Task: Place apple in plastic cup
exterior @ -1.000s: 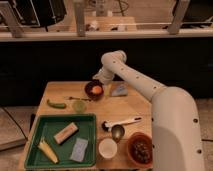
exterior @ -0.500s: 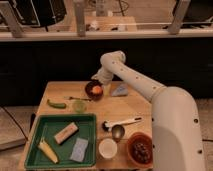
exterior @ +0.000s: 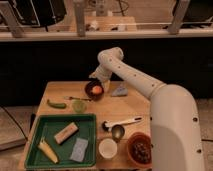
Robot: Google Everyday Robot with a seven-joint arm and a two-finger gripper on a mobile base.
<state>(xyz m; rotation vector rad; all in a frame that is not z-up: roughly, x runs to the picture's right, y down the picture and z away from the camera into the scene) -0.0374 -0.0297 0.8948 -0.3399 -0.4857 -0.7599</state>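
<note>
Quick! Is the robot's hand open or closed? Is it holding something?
Gripper: just above the apple in the dark bowl; open, closed or holding cannot be told.

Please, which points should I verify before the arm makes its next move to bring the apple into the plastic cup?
1. Apple lies in the dark brown bowl: ok.
2. Gripper is just above the bowl, at the apple: ok.
3. Firm grip on the apple: cannot tell.
4. White cup stands upright, opening free: ok.
5. Way from bowl to cup holds only a low white-handled utensil: ok.
</note>
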